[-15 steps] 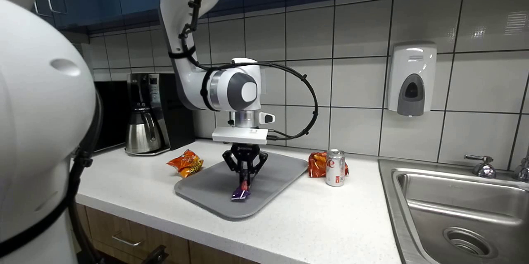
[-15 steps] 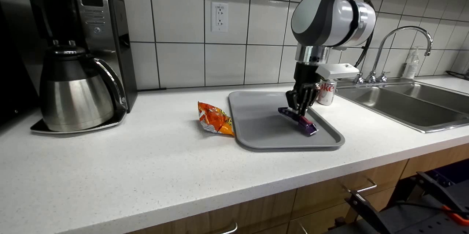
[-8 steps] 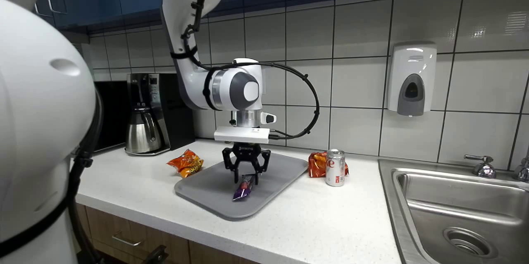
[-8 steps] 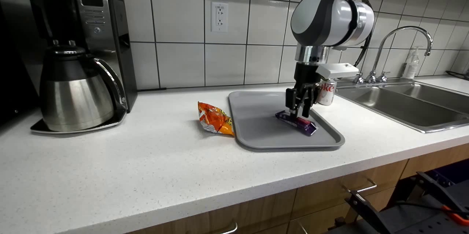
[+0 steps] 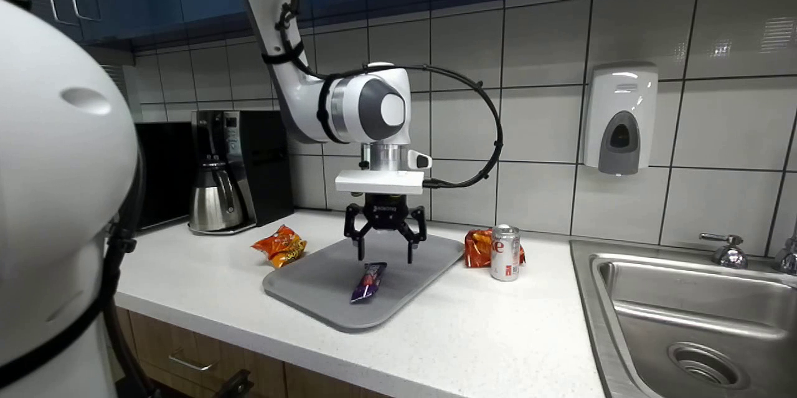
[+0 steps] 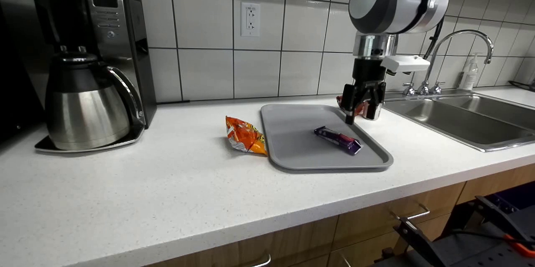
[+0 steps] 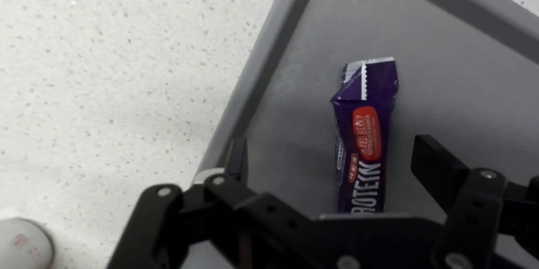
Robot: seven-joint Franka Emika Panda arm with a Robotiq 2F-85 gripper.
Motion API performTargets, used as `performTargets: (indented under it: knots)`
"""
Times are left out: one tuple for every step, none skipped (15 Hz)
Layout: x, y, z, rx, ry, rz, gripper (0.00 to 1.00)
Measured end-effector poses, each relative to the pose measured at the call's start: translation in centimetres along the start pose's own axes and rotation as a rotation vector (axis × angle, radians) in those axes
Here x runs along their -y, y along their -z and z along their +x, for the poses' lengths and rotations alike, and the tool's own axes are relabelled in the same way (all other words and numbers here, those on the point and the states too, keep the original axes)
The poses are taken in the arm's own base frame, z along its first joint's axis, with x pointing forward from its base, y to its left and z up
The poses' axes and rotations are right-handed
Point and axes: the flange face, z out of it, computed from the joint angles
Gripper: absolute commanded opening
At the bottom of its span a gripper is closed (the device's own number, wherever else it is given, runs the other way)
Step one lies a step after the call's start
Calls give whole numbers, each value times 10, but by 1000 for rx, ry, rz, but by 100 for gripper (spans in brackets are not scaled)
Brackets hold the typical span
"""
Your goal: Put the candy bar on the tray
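Candy bar (image 7: 363, 134) lies flat on the gray tray (image 6: 301, 152), inside the rim — purple wrapper, red label facing up, pale lettering partly hidden. Fingers (image 7: 438, 168) are spread wide and have hold of nothing; they hang above the tray, apart from the bar. Wrist view shows the bar between the two fingers, touching neither, its lower end hidden. In an exterior view the bar (image 6: 338, 139) lies at a slant, one end near the tray's right edge. White arm (image 5: 308, 105) reaches down over the tray. Tray rests on a white speckled tabletop (image 6: 146, 191). Orange snack bag (image 6: 244, 135) just beside one edge; past the opposite edge, a soda can (image 5: 505, 253) upright with a red bag (image 5: 478, 248) behind it, partly covered. Coffee maker (image 6: 109, 45) with a metal jug (image 6: 87, 112) well apart from the tray, at the left in both exterior views. Metal sink (image 5: 594, 304) at the right — soap dispenser (image 5: 621, 121) up on the tiled wall (image 5: 548, 124). Pale rounded thing (image 7: 23, 243) at the lower left of the wrist view; cannot tell what.
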Motion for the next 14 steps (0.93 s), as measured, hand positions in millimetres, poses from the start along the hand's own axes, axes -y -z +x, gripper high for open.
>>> performTargets:
  knots:
    - [-5, 6, -5, -8, -6, -7, 100]
    - [-10, 12, -10, -16, -14, -14, 100]
    - [-14, 18, -16, -24, -24, -19, 100]
    - [-18, 23, -22, -32, -34, -22, 100]
    - [-21, 28, -28, -39, -44, -24, 100]
    - [-24, 32, -34, -46, -51, -25, 100]
    - [-26, 36, -41, -52, -56, -26, 100]
    - [-27, 39, -47, -58, -59, -27, 100]
    - [-29, 43, -54, -64, -59, -27, 100]
    - [-29, 46, -61, -70, -56, -28, 100]
    - [-30, 49, -68, -77, -49, -28, 100]
    - [-30, 53, -74, -84, -43, -28, 100]
    - [-31, 56, -81, -91, -38, -27, 100]
    - [-31, 60, -88, -99, -31, -27, 100]
